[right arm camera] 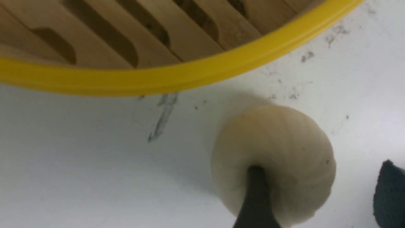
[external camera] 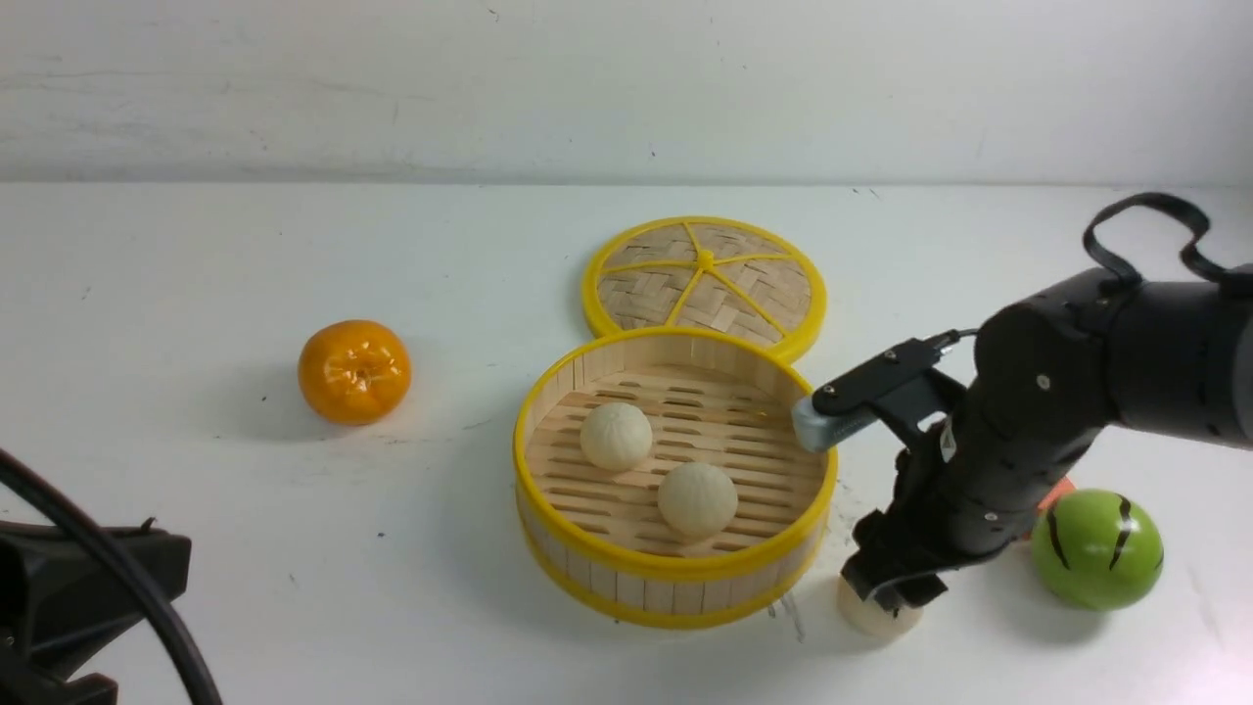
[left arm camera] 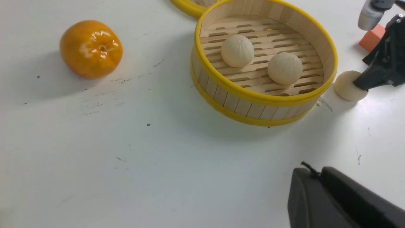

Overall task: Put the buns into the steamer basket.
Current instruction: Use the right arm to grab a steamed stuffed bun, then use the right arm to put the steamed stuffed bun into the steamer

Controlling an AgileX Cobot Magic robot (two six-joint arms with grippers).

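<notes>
Two small cream-white round buns are seen from the front inside the big round bamboo steamer basket with yellow rims: a far bun and a near bun. The flat woven lid with yellow spokes is laid behind the basket, so the basket is left open for filling. A third bun is found on the white table, just beside the basket. The black right gripper is lowered onto it, likely so it can be picked up. The shiny orange fruit and the green striped ball are set apart, since they are not wanted.

From the left wrist, the third bun is seen touched by a dark finger. Only a black part of the left gripper is shown, parked well away, and it is closed.

From the right wrist, one finger is laid against the third bun, while the other is kept apart from it. The jaws are judged to be spread, not yet squeezed.
</notes>
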